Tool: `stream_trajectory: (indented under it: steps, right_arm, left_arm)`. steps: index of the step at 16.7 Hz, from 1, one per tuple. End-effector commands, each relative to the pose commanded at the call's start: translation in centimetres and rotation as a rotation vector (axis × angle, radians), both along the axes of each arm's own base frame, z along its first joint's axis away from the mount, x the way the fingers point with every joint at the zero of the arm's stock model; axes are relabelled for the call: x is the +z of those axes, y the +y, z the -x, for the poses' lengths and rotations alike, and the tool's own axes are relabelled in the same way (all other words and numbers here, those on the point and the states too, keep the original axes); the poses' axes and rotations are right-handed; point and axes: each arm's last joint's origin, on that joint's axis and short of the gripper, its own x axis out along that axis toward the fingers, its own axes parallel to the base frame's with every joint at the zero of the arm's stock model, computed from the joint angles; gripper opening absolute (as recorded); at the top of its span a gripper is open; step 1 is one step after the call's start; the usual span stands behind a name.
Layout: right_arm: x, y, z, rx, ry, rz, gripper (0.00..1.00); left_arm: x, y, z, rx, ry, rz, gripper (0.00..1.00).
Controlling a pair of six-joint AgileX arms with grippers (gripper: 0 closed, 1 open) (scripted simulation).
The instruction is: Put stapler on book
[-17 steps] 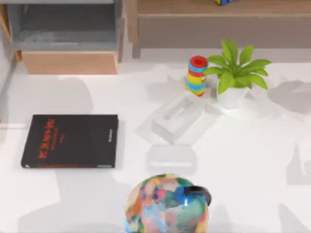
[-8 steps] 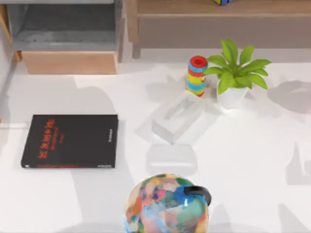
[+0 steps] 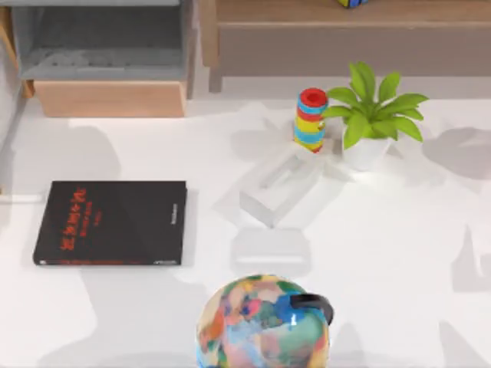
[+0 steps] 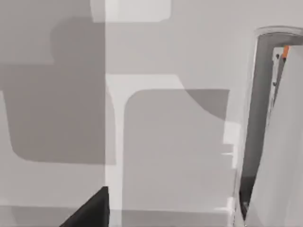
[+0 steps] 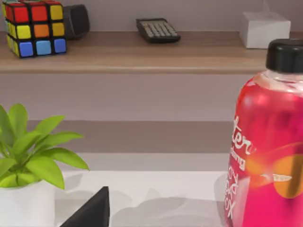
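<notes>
Stapler (image 3: 21, 198) lies clear of the book, to its right; whether either hand is wide or narrow I cannot tell.

The multicoloured ball (image 3: 263, 322) is cut off by the top view's lower edge. The pink bottle (image 5: 270, 137) runs past the right wrist view's edge. The book's (image 3: 111, 222) small white print is illegible.
</notes>
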Motion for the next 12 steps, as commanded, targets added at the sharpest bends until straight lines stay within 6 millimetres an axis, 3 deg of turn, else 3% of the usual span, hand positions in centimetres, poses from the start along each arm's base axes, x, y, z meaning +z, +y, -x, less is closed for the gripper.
stream_trajectory:
  steps: [2,6,12]
  right_arm:
    - [0.0,0.0,0.0,0.0,0.0,0.0,1.0]
    - [0.0,0.0,0.0,0.0,0.0,0.0,1.0]
    - [0.0,0.0,0.0,0.0,0.0,0.0,1.0]
  left_arm:
    - [-0.97,-0.37,-0.54,-0.003,-0.006,-0.006,1.0]
    - [-0.97,-0.37,-0.54,-0.003,-0.006,-0.006,1.0]
    - [-0.97,-0.37,-0.54,-0.003,-0.006,-0.006,0.55]
